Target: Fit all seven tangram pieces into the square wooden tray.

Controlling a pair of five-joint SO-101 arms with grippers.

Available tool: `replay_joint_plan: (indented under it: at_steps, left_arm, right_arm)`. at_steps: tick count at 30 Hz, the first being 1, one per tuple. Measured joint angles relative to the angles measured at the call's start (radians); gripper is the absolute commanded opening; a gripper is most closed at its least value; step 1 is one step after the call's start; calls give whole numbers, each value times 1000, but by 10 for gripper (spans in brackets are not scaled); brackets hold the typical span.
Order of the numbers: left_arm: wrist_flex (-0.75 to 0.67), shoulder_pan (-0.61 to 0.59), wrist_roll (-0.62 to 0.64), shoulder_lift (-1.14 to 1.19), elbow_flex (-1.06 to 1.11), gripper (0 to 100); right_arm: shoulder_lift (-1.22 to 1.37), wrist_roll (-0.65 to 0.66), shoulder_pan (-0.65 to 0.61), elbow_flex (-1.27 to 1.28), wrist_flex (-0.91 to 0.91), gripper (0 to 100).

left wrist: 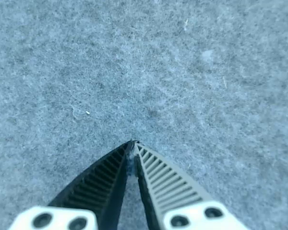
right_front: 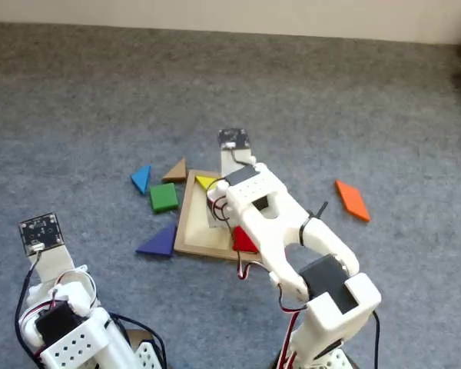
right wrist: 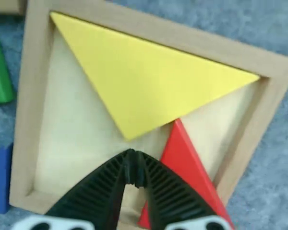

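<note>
Hidden or cut off:
- High view: the right arm [right_front: 280, 231] covers most of the wooden tray [right_front: 186, 224]. Only a corner of the yellow triangle [right_front: 206, 182] and part of the red triangle [right_front: 243, 241] show from under it.
- Right wrist view: the red triangle's near end is cut by the frame and partly behind a tool finger. It seems to ride over the rim, and I can't tell if it's seated flat.

Pieces in the tray: yellow lies flat, long side along one rim, apex toward the middle. Red's tip meets yellow's edge near that apex.

Tools:
- The right tool [right wrist: 133, 160] is clenched, tips together, holding nothing. It sits over bare tray floor just beside yellow's apex. I can't tell whether it touches the floor.
- The left tool [left wrist: 133, 143] is also clenched and empty, above the bare grey desk [left wrist: 206, 72].

Outside the tray:
- green square [right_front: 164, 197], just beside the rim
- small blue triangle [right_front: 141, 178] and brown triangle [right_front: 176, 171], near the far corner
- dark blue triangle [right_front: 160, 241], at the near corner
- orange parallelogram [right_front: 352, 199], well apart, beyond the right arm
</note>
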Motion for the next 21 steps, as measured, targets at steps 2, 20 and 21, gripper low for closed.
replay_joint_plan:
  at_steps: [2, 20, 21]
  left_arm:
    - [0, 0, 0, 0, 0, 8]
    - [0, 0, 0, 0, 0, 8]
    - [0, 0, 0, 0, 0, 8]
  right_arm:
    - [-55, 0, 9, 0, 0, 5]
    - [-331, 181, 86, 198, 15, 5]
    - [-313, 183, 77, 198, 5, 5]
